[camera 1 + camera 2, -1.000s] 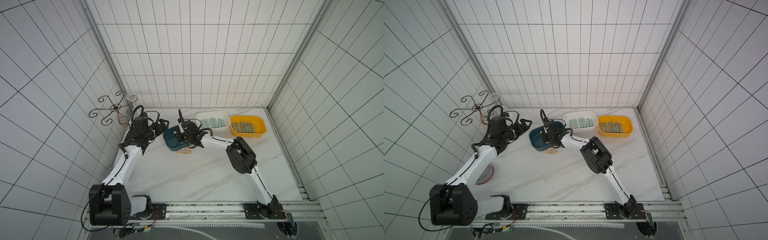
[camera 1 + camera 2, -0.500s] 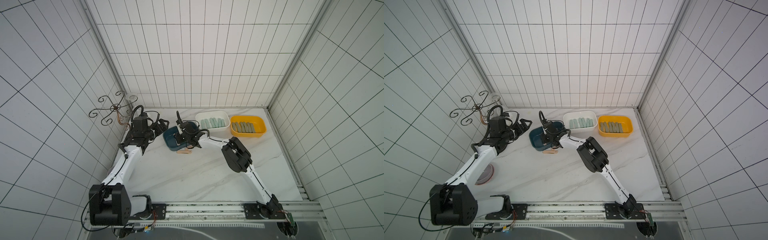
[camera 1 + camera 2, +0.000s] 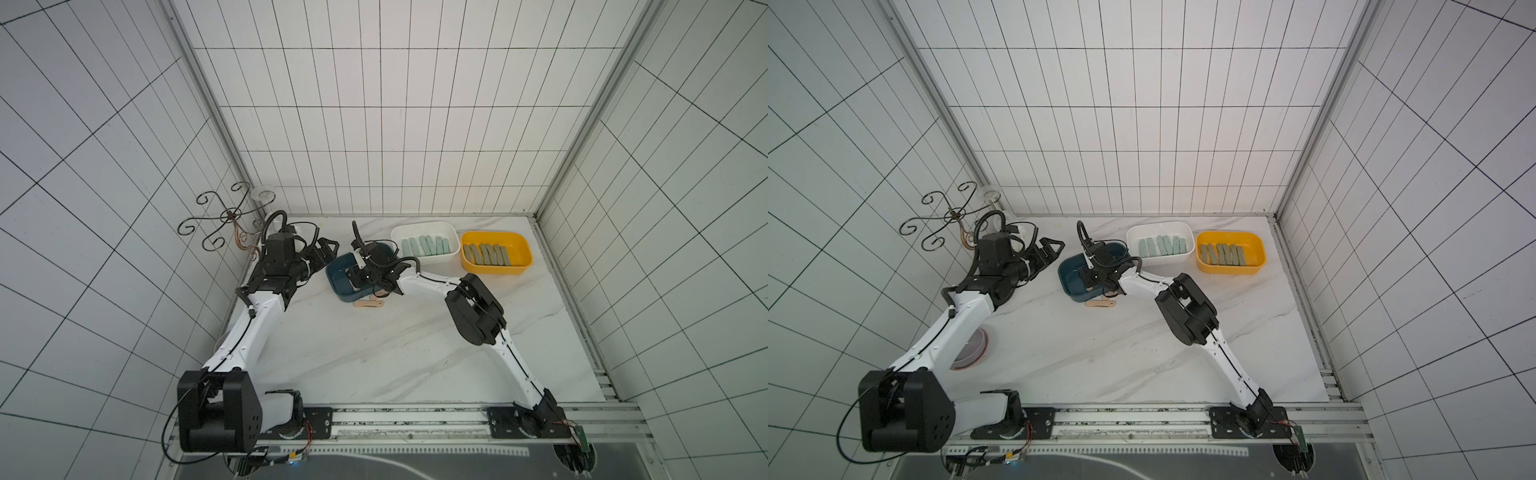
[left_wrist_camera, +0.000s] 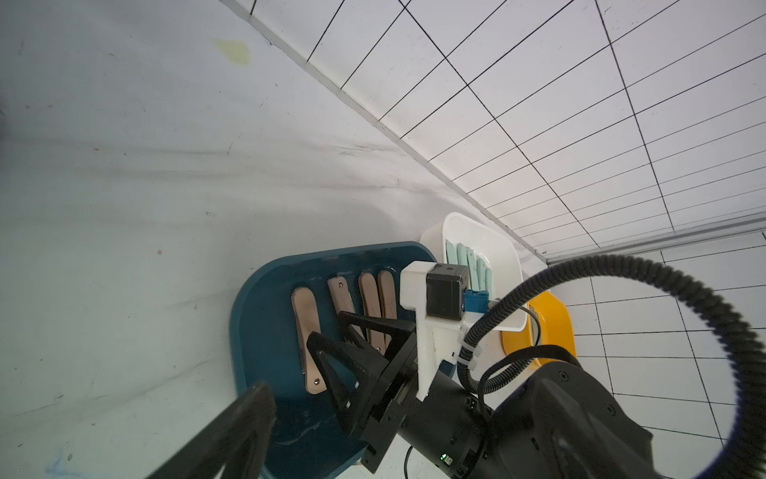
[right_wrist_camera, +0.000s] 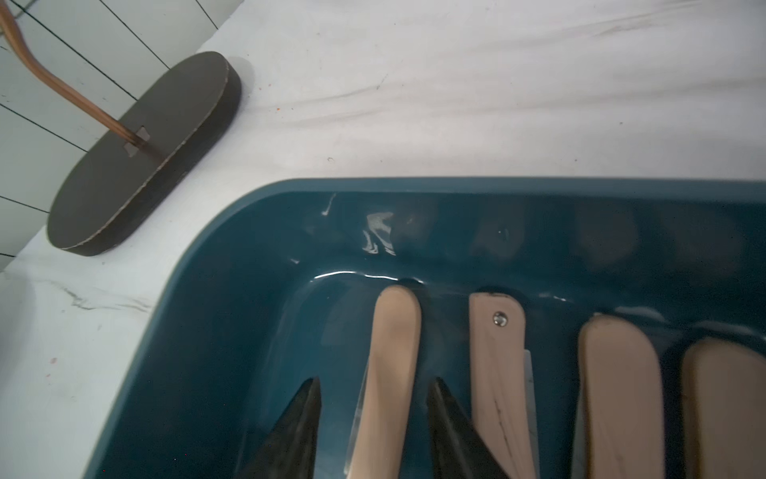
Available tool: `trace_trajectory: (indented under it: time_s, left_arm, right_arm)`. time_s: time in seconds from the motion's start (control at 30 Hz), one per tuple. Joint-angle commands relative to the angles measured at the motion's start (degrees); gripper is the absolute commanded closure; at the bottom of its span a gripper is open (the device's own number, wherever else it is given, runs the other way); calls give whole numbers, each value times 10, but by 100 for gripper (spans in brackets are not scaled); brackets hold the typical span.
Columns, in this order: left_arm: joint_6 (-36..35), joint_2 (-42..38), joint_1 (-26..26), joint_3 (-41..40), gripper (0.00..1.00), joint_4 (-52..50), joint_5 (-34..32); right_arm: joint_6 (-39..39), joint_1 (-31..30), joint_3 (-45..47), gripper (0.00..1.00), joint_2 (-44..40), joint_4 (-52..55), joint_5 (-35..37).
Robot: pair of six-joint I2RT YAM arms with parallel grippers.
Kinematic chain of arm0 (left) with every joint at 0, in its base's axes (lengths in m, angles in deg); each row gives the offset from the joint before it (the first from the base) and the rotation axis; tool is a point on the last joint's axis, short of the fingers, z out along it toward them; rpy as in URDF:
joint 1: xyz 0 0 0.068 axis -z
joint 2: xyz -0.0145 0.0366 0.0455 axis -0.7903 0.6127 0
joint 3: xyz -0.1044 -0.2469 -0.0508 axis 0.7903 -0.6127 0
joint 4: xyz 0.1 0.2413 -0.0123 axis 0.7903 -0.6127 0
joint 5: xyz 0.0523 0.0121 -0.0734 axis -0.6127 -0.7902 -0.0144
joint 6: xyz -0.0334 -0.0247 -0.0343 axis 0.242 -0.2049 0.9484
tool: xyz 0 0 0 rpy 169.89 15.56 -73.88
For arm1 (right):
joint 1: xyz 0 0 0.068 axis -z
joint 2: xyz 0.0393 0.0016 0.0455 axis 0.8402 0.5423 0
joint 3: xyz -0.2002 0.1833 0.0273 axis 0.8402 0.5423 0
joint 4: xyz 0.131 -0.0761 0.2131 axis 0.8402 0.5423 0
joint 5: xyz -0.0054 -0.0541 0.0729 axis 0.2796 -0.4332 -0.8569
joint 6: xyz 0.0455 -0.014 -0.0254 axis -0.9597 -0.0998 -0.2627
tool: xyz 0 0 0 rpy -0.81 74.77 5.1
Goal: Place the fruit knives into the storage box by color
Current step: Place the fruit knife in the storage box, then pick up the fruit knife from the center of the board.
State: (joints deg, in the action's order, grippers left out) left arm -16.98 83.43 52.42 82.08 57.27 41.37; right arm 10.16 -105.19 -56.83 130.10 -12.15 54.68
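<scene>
Right gripper (image 5: 375, 414) has just let go. Its jaws have gone from pinched to parted, and there is a gap on each side of the peach knife (image 5: 393, 331) at the lower middle of the right wrist view. That knife now lies flat on the floor of the blue box (image 5: 248, 232), leftmost of 4 peach ones in a row. I count that placement as done, in the right colour box.

In both top views the arm hangs over the blue box at centre frame. Mint knives (image 3: 426, 246) sit in the white box (image 3: 453, 257) and olive knives (image 3: 486, 254) in the yellow box (image 3: 523, 270), both upper right of it.

At least 1 stray peach knife (image 3: 369, 305) is on the marble just below the blue box, so the task isn't finished. My guess is that one goes next.

Left gripper (image 3: 326, 249) hovers left of the blue box. It looks spread and holds nothing.
</scene>
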Motion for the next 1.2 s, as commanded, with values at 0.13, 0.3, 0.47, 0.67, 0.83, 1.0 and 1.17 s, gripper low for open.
trace_trajectory:
  time_s: [0.13,0.3,0.47,0.67,0.83,1.0,1.17]
  left_arm:
    - [2,-39,17,26,3,-15,9]
    - [1,-59,41,27,3,-28,3]
    - [1,-76,58,21,3,-40,-5]
    - [-1,-86,65,16,3,-51,-13]
    - [-4,-90,68,6,3,-55,-17]
    - [-4,-91,68,3,3,-55,-20]
    - [-5,-90,68,7,3,-55,-20]
  right_arm:
    - [43,-1,78,48,-193,-7,-9]
    - [64,7,221,34,-304,-17,5]
    - [70,23,359,29,-387,-34,-9]
    - [82,27,489,26,-430,-64,-21]
    - [80,27,541,26,-409,-93,-47]
    - [79,21,534,26,-358,-112,-70]
    - [91,14,501,28,-295,-123,-70]
